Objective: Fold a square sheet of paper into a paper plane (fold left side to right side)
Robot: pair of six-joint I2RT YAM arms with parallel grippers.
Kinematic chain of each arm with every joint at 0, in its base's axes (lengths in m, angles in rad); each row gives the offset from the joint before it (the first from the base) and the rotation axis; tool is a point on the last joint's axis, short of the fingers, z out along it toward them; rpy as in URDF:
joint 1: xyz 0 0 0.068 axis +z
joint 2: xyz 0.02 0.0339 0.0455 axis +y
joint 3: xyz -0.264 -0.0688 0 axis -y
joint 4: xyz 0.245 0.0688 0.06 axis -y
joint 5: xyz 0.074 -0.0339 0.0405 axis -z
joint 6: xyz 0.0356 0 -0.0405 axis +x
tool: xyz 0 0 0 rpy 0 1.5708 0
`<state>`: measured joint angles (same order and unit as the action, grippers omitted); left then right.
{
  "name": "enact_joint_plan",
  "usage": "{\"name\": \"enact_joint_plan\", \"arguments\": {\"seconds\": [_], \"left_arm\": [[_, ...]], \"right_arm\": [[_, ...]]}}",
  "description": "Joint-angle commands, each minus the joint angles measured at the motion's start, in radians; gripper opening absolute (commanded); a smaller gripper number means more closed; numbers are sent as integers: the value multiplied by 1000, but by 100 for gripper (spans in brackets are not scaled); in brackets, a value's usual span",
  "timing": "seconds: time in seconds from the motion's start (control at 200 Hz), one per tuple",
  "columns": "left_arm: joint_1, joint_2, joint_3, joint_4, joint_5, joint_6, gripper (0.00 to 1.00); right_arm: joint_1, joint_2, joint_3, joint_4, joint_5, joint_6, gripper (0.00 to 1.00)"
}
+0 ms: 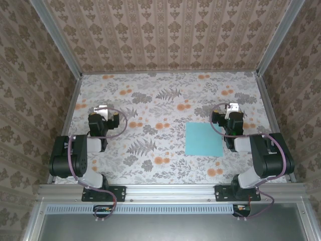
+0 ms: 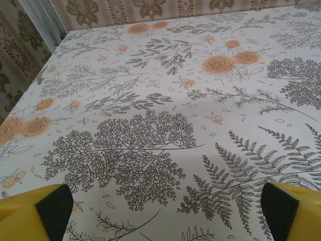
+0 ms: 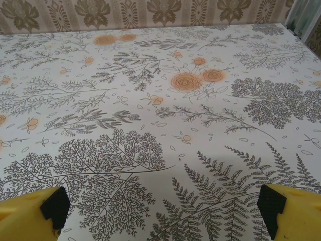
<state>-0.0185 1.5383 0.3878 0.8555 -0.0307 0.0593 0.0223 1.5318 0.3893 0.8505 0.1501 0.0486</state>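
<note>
The square sheet of paper (image 1: 203, 139), plain light turquoise, lies flat and unfolded on the floral tablecloth, right of centre. My right gripper (image 1: 232, 107) hovers just right of the sheet's far corner, apart from it, jaws open and empty. In the right wrist view its yellow fingers with black pads (image 3: 55, 207) stand wide apart over bare cloth. My left gripper (image 1: 102, 109) rests at the left side of the table, far from the sheet. The left wrist view has its pads (image 2: 54, 208) spread wide with nothing between them.
The table (image 1: 150, 90) is covered with a grey fern and orange flower print. Patterned walls (image 1: 165, 35) close it in on three sides behind metal frame rails. Both arm bases are bolted to the near rail (image 1: 170, 192).
</note>
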Motion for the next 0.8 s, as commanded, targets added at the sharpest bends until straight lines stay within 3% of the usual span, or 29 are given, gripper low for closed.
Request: {"name": "enact_joint_plan", "arguments": {"seconds": [0.0,0.795], "left_arm": [[-3,-2,20,-3,-2,-7,100],[0,-11,10,11,-1,-9,100]], "right_arm": [[6,-2,3,30,19,10,100],[4,-9,4,24,18,11,100]]}}
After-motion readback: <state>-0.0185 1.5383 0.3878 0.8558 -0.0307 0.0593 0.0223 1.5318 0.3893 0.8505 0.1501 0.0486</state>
